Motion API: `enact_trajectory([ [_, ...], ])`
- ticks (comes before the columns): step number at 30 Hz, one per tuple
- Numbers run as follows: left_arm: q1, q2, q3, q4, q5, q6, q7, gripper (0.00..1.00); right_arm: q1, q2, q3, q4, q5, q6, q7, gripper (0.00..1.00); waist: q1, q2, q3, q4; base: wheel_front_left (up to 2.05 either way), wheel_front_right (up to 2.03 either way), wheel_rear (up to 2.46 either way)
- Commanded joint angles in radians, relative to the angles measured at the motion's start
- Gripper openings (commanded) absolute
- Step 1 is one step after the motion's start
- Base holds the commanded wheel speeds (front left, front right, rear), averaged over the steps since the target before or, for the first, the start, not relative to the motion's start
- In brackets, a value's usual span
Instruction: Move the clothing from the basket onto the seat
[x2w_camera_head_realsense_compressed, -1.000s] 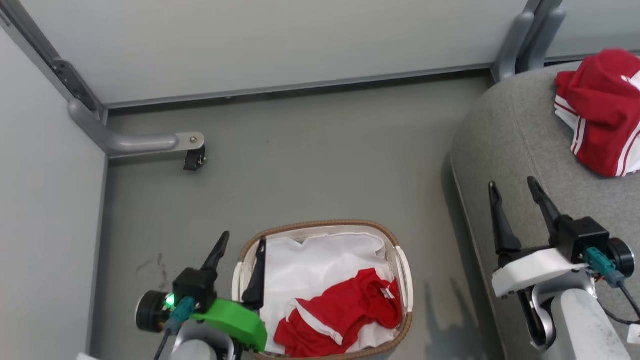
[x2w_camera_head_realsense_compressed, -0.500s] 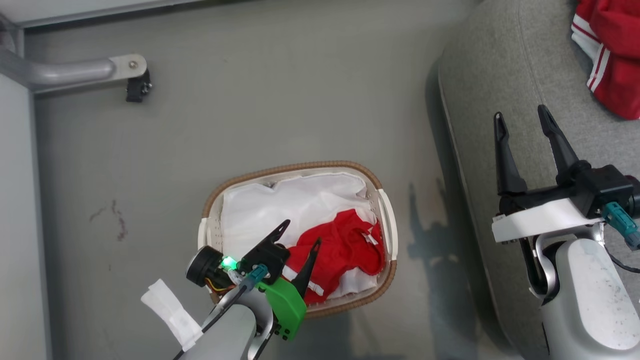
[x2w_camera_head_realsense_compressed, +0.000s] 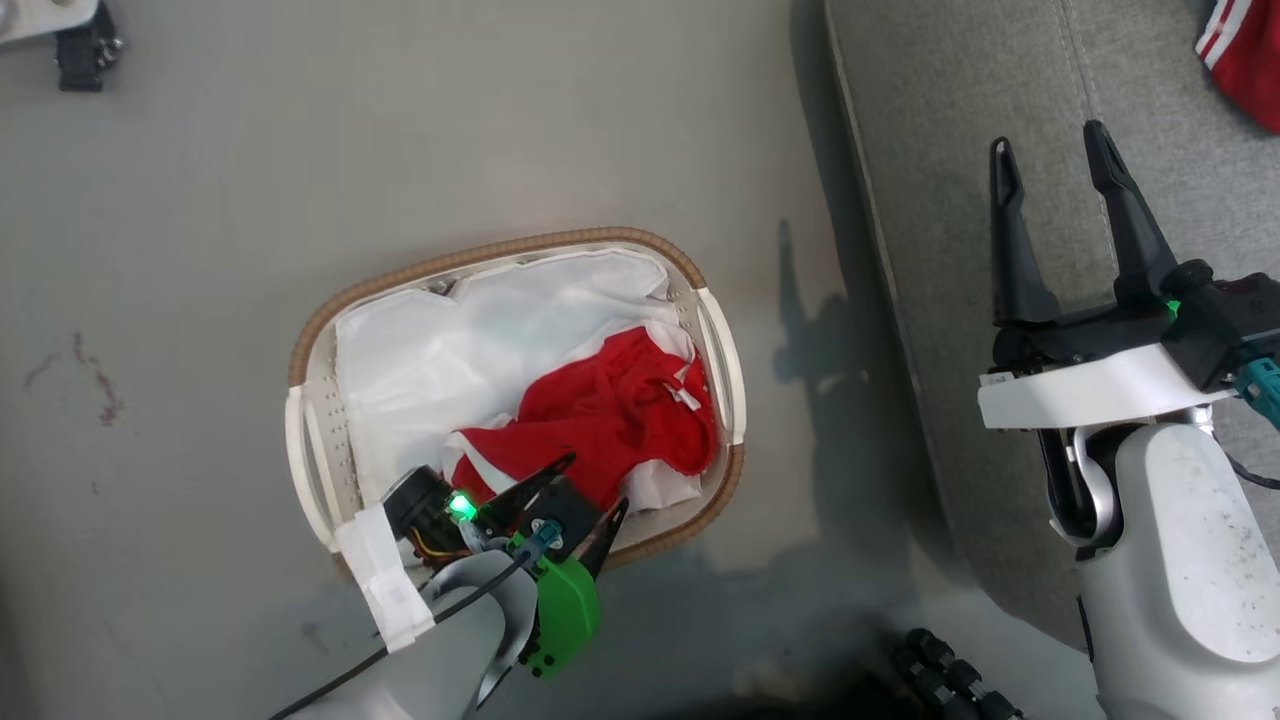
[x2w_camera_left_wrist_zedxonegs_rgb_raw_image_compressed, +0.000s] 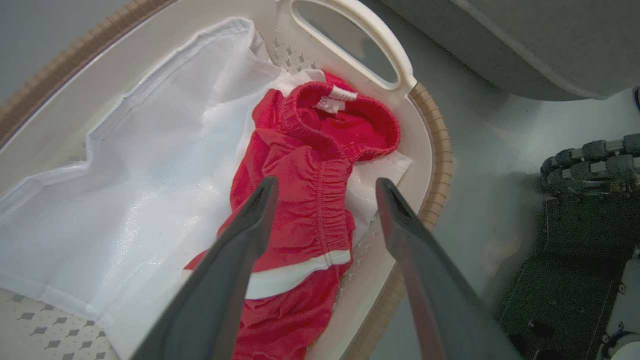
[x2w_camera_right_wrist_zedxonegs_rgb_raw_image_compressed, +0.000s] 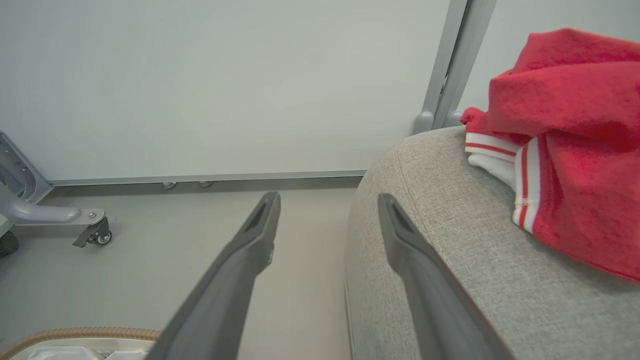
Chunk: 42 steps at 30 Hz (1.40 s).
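Note:
The white basket (x2w_camera_head_realsense_compressed: 480, 255) with a brown woven rim stands on the grey floor. A crumpled red garment (x2w_camera_head_realsense_compressed: 610, 405) lies in its right half on the white liner (x2w_camera_head_realsense_compressed: 430, 350). My left gripper (x2w_camera_head_realsense_compressed: 597, 485) hangs open over the garment's near end. In the left wrist view its fingers (x2w_camera_left_wrist_zedxonegs_rgb_raw_image_compressed: 326, 184) straddle the red clothing (x2w_camera_left_wrist_zedxonegs_rgb_raw_image_compressed: 310, 150) just above it, with nothing gripped. My right gripper (x2w_camera_head_realsense_compressed: 1048, 142) is open and empty above the grey seat (x2w_camera_head_realsense_compressed: 960, 250). A second red garment (x2w_camera_right_wrist_zedxonegs_rgb_raw_image_compressed: 575, 150) with white stripes rests on the seat (x2w_camera_right_wrist_zedxonegs_rgb_raw_image_compressed: 450, 240), to the right of the right gripper (x2w_camera_right_wrist_zedxonegs_rgb_raw_image_compressed: 327, 199).
The seat's rounded edge (x2w_camera_left_wrist_zedxonegs_rgb_raw_image_compressed: 525, 40) runs close beside the basket's right handle (x2w_camera_left_wrist_zedxonegs_rgb_raw_image_compressed: 350, 30). A grey bracket with a caster (x2w_camera_right_wrist_zedxonegs_rgb_raw_image_compressed: 92, 232) sticks out from the pale wall (x2w_camera_right_wrist_zedxonegs_rgb_raw_image_compressed: 225, 85). Dark parts of my base (x2w_camera_left_wrist_zedxonegs_rgb_raw_image_compressed: 575, 250) sit near the basket's front.
The head camera has tilted down, so the whole picture has shifted. My left gripper has moved from the basket's left rim to above the red garment inside. The right arm has moved down and sideways a little.

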Motion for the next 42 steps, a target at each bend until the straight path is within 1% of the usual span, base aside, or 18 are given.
enact_trajectory([
  [1,-0.032,0.008,-0.021,0.024,0.006,-0.002,-0.001,1.00,-0.020,-0.002,0.007,-0.005,0.010,-0.001,-0.002,1.00,-0.0002,0.0000,0.081,-0.056,0.00,0.00,0.00],
  [5,-0.068,0.009,-0.068,0.085,-0.006,-0.002,-0.001,1.00,-0.035,-0.002,0.024,-0.006,0.036,-0.001,-0.002,1.00,-0.0002,0.0000,0.114,-0.074,0.00,0.00,0.00],
  [8,-0.092,0.010,-0.079,0.114,-0.014,-0.002,-0.001,1.00,-0.042,-0.002,0.032,-0.009,0.049,-0.001,-0.002,1.00,-0.0002,0.0000,0.132,-0.086,0.00,0.00,0.00],
  [10,-0.110,0.015,-0.078,0.133,-0.014,-0.001,-0.001,1.00,-0.048,-0.002,0.034,-0.010,0.058,-0.001,-0.002,1.00,-0.0002,0.0000,0.143,-0.094,0.00,0.00,0.00],
  [19,-0.163,0.024,-0.069,0.224,-0.014,0.041,-0.001,1.00,-0.058,-0.002,0.044,-0.015,0.089,-0.001,-0.002,1.00,-0.0002,0.0000,0.169,-0.123,0.00,0.00,0.00],
  [24,-0.180,0.033,-0.056,0.246,-0.029,0.053,-0.001,1.00,-0.063,-0.002,0.049,-0.016,0.099,-0.001,-0.002,1.00,-0.0002,0.0000,0.175,-0.132,0.00,0.00,0.00],
  [25,-0.182,0.034,-0.054,0.251,-0.034,0.053,-0.001,0.96,-0.063,-0.002,0.050,-0.015,0.098,-0.001,-0.002,1.00,-0.0002,0.0000,0.174,-0.132,0.00,0.00,0.00],
  [26,-0.182,0.034,-0.052,0.254,-0.036,0.053,-0.001,0.67,-0.063,-0.002,0.050,-0.015,0.100,-0.001,-0.002,1.00,-0.0002,0.0000,0.174,-0.133,0.00,0.00,0.00],
  [27,-0.183,0.035,-0.050,0.257,-0.039,0.053,-0.001,0.43,-0.063,-0.002,0.050,-0.014,0.102,-0.001,-0.002,1.00,-0.0002,0.0000,0.173,-0.133,0.00,0.00,0.00],
  [28,-0.183,0.035,-0.048,0.259,-0.044,0.052,-0.001,0.33,-0.063,-0.002,0.050,-0.013,0.102,-0.001,-0.002,1.00,-0.0002,0.0000,0.173,-0.133,0.00,0.00,0.00],
  [29,-0.183,0.034,-0.046,0.260,-0.047,0.050,-0.001,0.00,-0.063,-0.002,0.051,-0.012,0.102,-0.001,-0.002,1.00,-0.0002,0.0000,0.171,-0.132,0.00,0.00,0.00],
  [36,-0.164,0.037,-0.022,0.217,-0.068,0.054,-0.001,0.00,-0.056,-0.002,0.054,0.004,0.087,-0.001,-0.002,1.00,-0.0002,0.0000,0.139,-0.118,0.00,0.00,0.00],
  [42,-0.120,0.051,0.010,0.151,-0.089,0.061,-0.001,0.00,-0.033,-0.003,0.057,0.026,0.063,-0.001,-0.002,1.00,-0.0002,0.0000,0.063,-0.092,0.00,0.00,0.00],
])
